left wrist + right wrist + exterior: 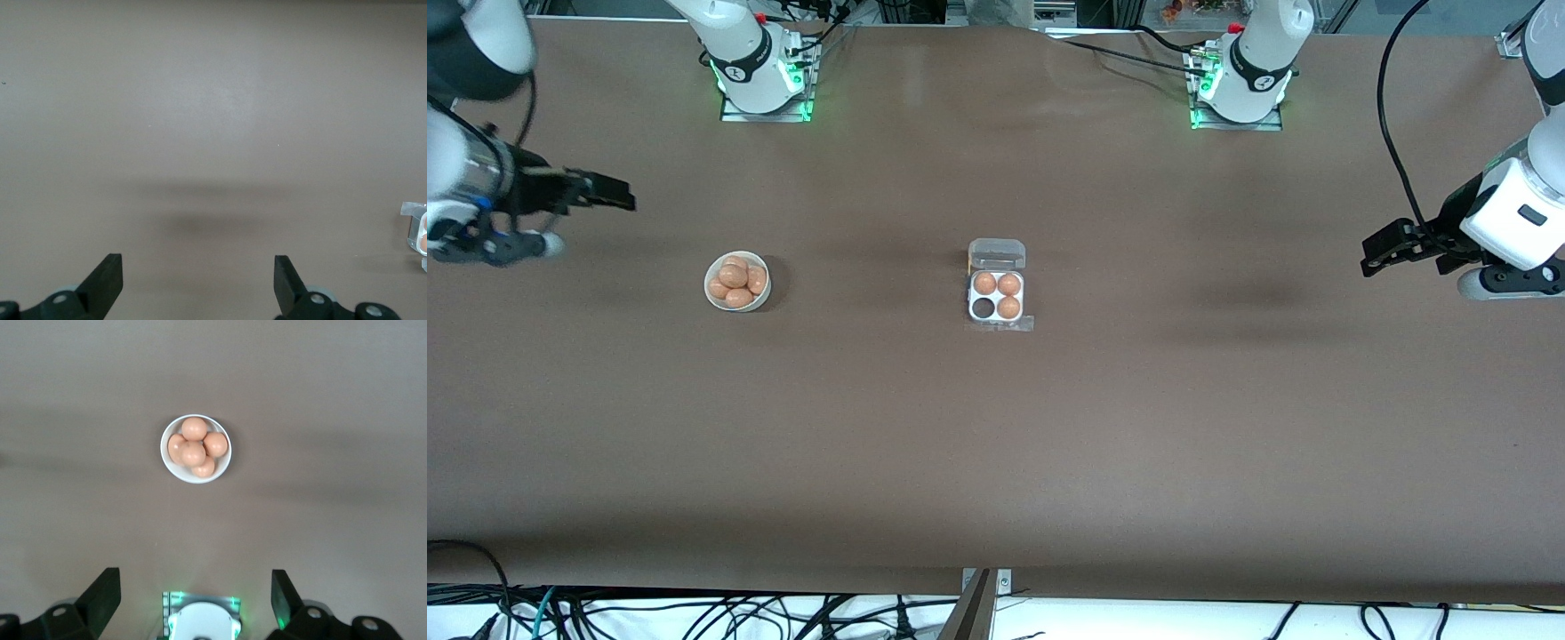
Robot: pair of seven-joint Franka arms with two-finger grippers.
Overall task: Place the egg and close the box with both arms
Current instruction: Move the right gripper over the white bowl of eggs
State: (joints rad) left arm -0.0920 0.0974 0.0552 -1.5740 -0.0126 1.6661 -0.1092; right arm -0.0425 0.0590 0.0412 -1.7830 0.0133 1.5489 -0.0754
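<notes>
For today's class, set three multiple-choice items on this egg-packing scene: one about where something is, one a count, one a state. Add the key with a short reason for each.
1. Where is the bowl of eggs, relative to the box?
A. Toward the right arm's end of the table
B. Toward the left arm's end of the table
C. Stacked on the box

2. How many cells of the box hold an egg?
A. One
B. Three
C. Four

3. What state is the box's lid in?
A. Shut over the eggs
B. Open, folded back
C. Taken off and lying in the bowl

Key: 1 A, the bowl lies on the side of the right gripper. 2 B, three eggs show and one cell is dark and empty. 3 B, the lid lies flat beside the cells, on the side farther from the front camera.
</notes>
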